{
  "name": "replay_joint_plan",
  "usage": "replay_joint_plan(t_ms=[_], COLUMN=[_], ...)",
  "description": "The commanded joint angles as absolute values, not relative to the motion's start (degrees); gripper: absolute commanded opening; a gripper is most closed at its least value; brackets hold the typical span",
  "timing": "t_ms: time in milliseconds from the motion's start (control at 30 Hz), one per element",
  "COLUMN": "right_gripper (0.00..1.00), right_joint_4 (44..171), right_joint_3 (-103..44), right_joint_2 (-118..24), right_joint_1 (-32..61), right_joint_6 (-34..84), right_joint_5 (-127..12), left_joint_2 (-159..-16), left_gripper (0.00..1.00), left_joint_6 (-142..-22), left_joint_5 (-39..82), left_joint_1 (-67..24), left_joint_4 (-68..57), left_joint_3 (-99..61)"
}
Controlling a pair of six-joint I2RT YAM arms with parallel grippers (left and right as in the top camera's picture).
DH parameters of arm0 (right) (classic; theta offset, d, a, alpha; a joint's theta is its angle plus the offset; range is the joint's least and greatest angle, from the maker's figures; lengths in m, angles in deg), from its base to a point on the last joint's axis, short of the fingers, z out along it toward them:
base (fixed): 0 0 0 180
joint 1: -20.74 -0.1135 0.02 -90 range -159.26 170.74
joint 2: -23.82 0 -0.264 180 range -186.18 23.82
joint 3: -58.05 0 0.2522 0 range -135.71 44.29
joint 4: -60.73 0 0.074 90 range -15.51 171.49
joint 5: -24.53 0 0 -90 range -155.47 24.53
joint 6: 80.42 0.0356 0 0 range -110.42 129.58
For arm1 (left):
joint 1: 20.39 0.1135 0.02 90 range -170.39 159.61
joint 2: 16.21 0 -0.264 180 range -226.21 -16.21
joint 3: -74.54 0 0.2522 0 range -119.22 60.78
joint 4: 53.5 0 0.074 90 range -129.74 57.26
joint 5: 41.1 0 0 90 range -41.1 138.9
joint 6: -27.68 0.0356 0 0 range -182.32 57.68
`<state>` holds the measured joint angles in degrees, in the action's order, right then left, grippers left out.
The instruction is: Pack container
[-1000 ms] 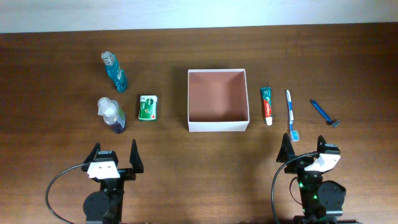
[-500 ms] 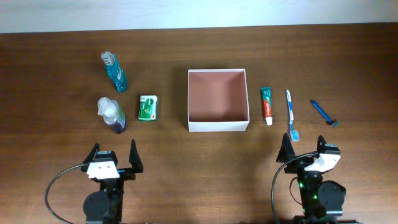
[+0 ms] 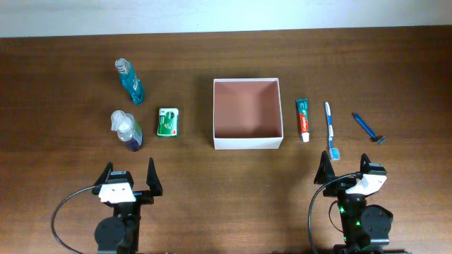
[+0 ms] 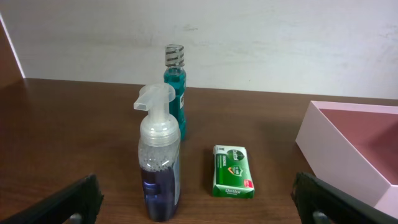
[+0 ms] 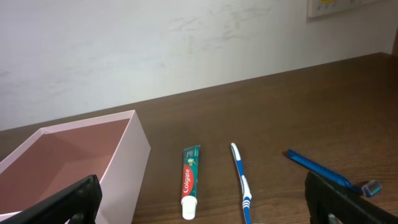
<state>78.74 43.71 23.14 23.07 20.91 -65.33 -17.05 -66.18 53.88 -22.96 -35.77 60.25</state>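
White container well beyond fingers

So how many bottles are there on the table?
2. A slim teal plastic bottle stands at the far left, and a clear pump bottle of dark purple liquid stands just below it in the overhead view, both left of the small green packet. None looks hidden.
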Motion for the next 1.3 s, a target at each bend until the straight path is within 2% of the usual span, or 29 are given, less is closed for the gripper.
replay_joint_plan(t_ms=[0,567,867,1100,1267], right_gripper=[0.99,0.99,0.99,0.99,0.99], right_joint_4=[79.03,79.03,79.03,79.03,79.03], right_joint_3=[43.97,43.97,43.97,43.97,43.97], right_joint_2=[23.62,23.62,23.62,23.62,23.62], right_joint_1=[23.5,23.48,23.5,23.5,23.5], right_joint_6=[20.32,20.34,20.32,20.32,20.32], right_joint_5=[-64.81,-64.81,-64.81,-64.81,-64.81], left_joint_2=[-16.87,-16.87,-16.87,-17.18,-21.35], left_gripper=[0.99,0.99,0.99,0.99,0.99], left_joint_6=[-65.26,-65.31,-65.31,-61.85,-55.06], left_joint_5=[55.36,55.08,54.05,54.31,54.36], left_joint_1=[-22.67,-22.67,-22.74,-22.72,-22.72], left_joint_4=[-35.6,-35.9,-44.34,-47.42,-42.55], left_joint_3=[60.27,60.27,59.85,51.87,40.66])
